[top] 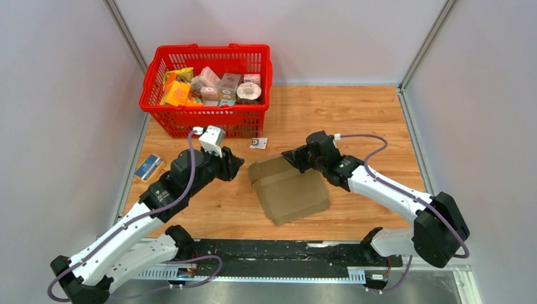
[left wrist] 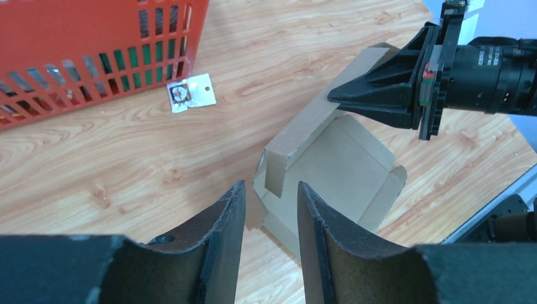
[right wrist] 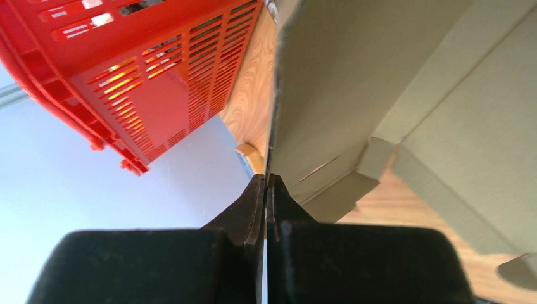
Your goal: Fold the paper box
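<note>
On the desk (top: 361,114), the right fingers (right wrist: 252,206) pinch a raised wall of the paper box (top: 292,190); the left fingers (left wrist: 221,240) stand spread nearby.

Bright, even light from overhead — shadows on table (top: 354,114) soft, faint. Top view sharp. Wrist views: own fingers (left wrist: 215,253) at 6 o'clock blurred (too close to lens); basket (right wrist: 145,95) at 10 o'clock clearer — table glare-pale at 12.
</note>
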`<state>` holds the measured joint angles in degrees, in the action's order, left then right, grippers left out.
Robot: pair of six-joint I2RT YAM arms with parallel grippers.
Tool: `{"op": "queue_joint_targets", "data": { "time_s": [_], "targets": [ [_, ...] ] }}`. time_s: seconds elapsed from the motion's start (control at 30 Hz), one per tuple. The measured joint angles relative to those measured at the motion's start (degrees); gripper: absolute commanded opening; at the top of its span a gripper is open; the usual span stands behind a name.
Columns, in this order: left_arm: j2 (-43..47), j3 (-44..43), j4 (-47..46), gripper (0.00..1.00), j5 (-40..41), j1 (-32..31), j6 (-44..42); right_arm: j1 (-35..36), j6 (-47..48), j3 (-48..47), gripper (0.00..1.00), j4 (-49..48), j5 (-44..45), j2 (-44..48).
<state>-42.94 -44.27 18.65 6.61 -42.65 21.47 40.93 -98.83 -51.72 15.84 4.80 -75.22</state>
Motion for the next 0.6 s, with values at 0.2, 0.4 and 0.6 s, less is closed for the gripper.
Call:
{"op": "queue_joint_targets", "data": {
  "time_s": [0.2, 0.4, 0.6],
  "targets": [
    [-0.68, 3.45, -0.09, 0.41, -0.66, 0.0, 2.91, 0.31, 6.51, 11.1, 0.0, -14.99, 1.64, 2.1],
    [-5.79, 6.51, -0.44, 0.47, -1.92, 0.0, 4.81, 0.31, 9.09, 17.49, 0.0, -28.02, 1.62, 1.95],
    [-6.84, 6.51, 0.35, 0.48, 0.5, 0.15, 5.07, 0.26, 9.99, 18.08, 0.0, -34.56, 1.09, -1.31]
  ]
}}
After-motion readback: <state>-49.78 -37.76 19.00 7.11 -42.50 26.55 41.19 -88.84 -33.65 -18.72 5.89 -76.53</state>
